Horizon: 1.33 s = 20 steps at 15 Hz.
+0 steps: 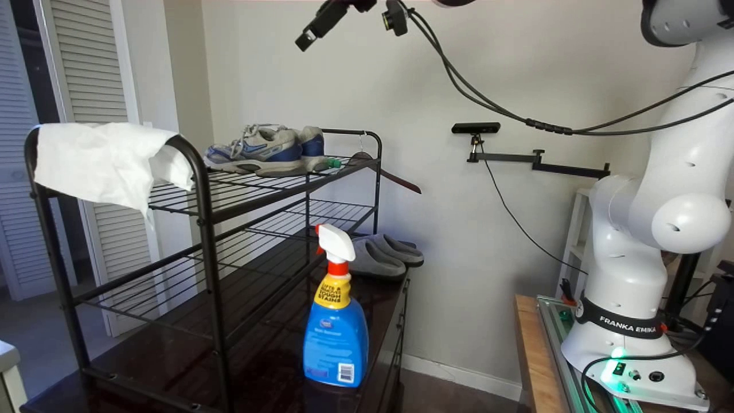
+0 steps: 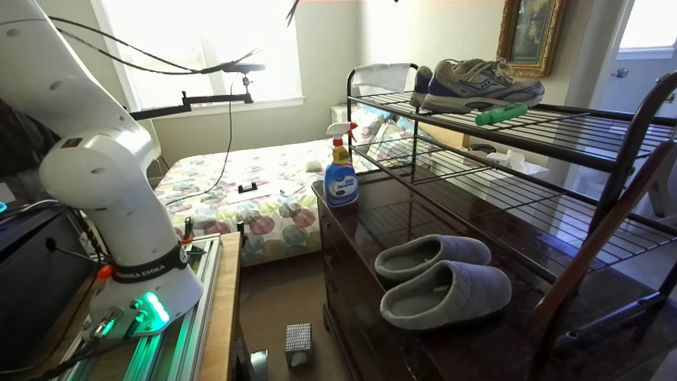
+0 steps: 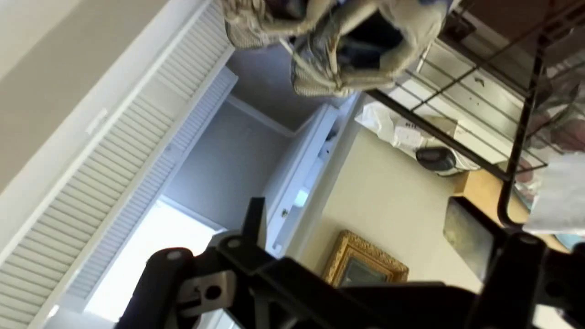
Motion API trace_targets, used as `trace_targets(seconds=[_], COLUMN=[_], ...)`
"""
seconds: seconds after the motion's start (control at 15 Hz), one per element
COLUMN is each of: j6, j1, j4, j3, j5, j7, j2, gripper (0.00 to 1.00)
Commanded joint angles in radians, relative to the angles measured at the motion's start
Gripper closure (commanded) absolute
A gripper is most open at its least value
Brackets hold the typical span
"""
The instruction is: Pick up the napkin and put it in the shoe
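Observation:
The white napkin (image 1: 103, 163) hangs draped over the end bar of the rack's top shelf. It shows behind the shoes in an exterior view (image 2: 383, 78) and at the right edge of the wrist view (image 3: 560, 196). A pair of grey and blue sneakers, the shoe (image 1: 264, 148) among them, sits on the same shelf; they also show in an exterior view (image 2: 478, 87). In the wrist view the shoe's dark opening (image 3: 372, 45) shows at the top. My gripper (image 3: 363, 228) is open, with nothing between its fingers. It is high above the rack, apart from napkin and shoes.
The black wire rack (image 1: 287, 189) stands on a dark dresser (image 2: 365, 238). A green bottle (image 2: 501, 114) lies beside the shoes. A blue spray bottle (image 1: 335, 332) and grey slippers (image 2: 449, 296) stand on the dresser. A hanger (image 1: 401, 182) hangs at the rack's end.

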Motion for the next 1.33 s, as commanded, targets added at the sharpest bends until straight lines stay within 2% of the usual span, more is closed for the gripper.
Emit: trace_targets(seconds=[0.0,0.13,0.4,0.6,0.87,0.93,1.0,1.13,1.2,1.27], j6=[0.078,0.063,0.010,-0.103,-0.314,-0.370,-0.431,-0.575,-0.464,-0.509], j1=[0.082,0.132,0.179,0.174,0.119,0.109,0.110,0.100,0.101,0.094], j4=[0.198,0.286,0.459,0.595,0.761,0.792,0.804,0.861,0.748,0.773], j3=[-0.011,-0.010,0.032,0.079,0.104,0.097,0.068,0.052,0.059,0.053], j5=[0.150,0.279,0.526,0.694,0.905,0.910,0.836,0.773,0.830,0.814], j7=[-0.138,-0.268,-0.533,-0.707,-0.874,-0.876,-0.813,-0.844,-0.838,-0.844], j2=[0.189,0.262,0.387,0.468,0.594,0.620,0.637,0.674,0.608,0.629], gripper=[0.00,0.00,0.00,0.00,0.00,0.00,0.00,0.00,0.00,0.00])
